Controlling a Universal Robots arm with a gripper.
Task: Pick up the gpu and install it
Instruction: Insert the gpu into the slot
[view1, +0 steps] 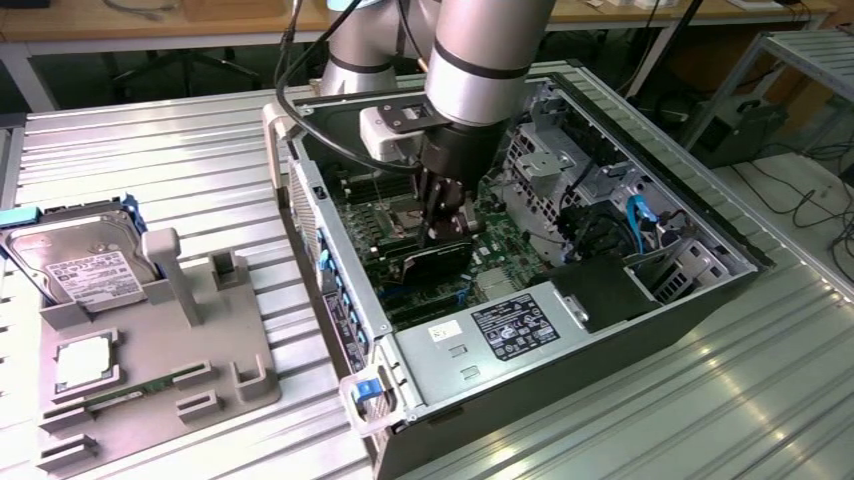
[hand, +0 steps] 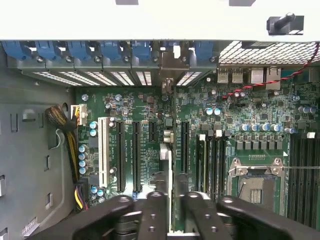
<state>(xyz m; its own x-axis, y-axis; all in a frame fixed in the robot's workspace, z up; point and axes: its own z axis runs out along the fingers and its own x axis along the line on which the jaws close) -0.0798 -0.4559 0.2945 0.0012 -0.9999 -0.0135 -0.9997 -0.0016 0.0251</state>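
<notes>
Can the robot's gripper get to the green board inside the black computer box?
Probably yes. The black metal computer case lies open, no panel on top, and the gripper, clamping the thin black gpu card, hangs just above the green motherboard.

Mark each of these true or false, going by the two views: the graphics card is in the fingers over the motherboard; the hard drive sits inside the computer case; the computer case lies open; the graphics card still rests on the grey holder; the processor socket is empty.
1. The gripper holds the graphics card over the motherboard. True.
2. The hard drive sits inside the computer case. False: it stands in the grey holder on the table, at the exterior view's left.
3. The computer case lies open. True.
4. The graphics card rests on the grey holder. False: it is inside the case, held edge-down between the fingers.
5. The processor socket is empty. True.
</notes>
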